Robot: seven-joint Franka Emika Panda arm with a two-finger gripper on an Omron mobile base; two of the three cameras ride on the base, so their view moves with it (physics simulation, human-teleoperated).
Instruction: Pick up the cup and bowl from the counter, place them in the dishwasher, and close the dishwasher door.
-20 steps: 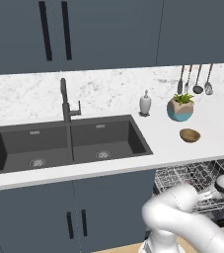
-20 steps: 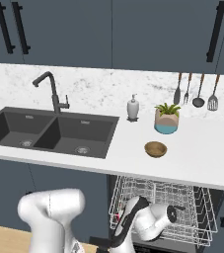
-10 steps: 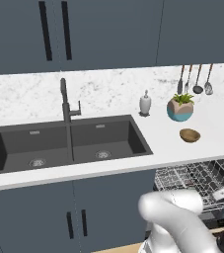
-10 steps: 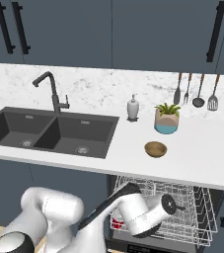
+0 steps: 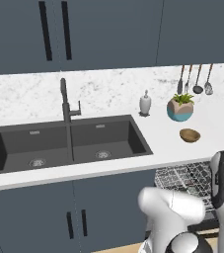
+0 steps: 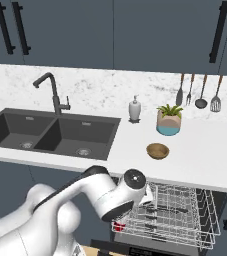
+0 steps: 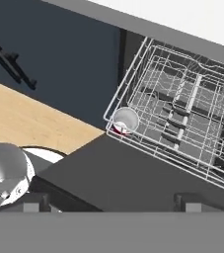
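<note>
The brown bowl [image 6: 157,150] [image 5: 189,134] sits upright on the white counter [image 6: 205,150], in front of the potted plant. A white cup [image 7: 124,120] with a red base lies in the near-left corner of the dishwasher's wire rack [image 7: 182,113]; a bit of red from the cup [image 6: 118,227] shows at that corner of the rack [image 6: 175,212]. The dishwasher door [image 7: 133,173] lies open and flat under the rack. My gripper [image 7: 112,201] hovers above the door, back from the cup, open with nothing between its fingertips [image 7: 34,200].
A dark double sink [image 6: 50,132] with a black faucet [image 6: 52,95] fills the counter's left. A soap dispenser [image 6: 134,109], a potted plant [image 6: 168,120] and hanging utensils [image 6: 201,92] stand behind the bowl. My white arm [image 6: 105,195] crosses in front of the rack.
My arm has swung up and back from the rack's corner. The jaws stayed wide apart. The cup rests in the rack and the bowl has not moved.
</note>
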